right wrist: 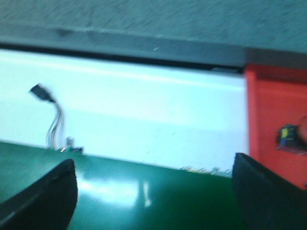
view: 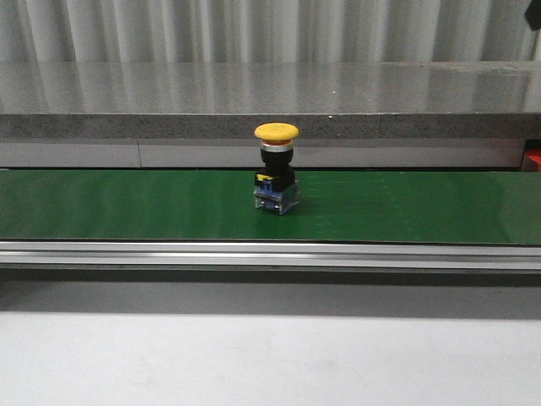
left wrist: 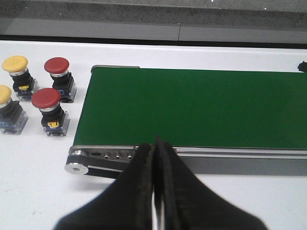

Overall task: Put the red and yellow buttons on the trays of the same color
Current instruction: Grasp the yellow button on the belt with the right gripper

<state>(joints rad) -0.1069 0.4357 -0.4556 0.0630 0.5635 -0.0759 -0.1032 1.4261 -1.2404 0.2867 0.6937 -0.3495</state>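
Yellow button [view: 276,167] standing upright mid green belt [view: 127,203], awaiting pickup. Left end effector [left wrist: 156,146] hovering closed, empty, at belt end; right end effector [right wrist: 153,184] gaping open beside red tray [right wrist: 273,115]. Next: grasp button, find yellow tray.

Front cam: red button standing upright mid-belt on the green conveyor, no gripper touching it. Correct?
Not quite: the button is yellow-capped, not red, as the front view shows. The rest holds: it stands upright mid-belt on the green conveyor, with no gripper touching it.
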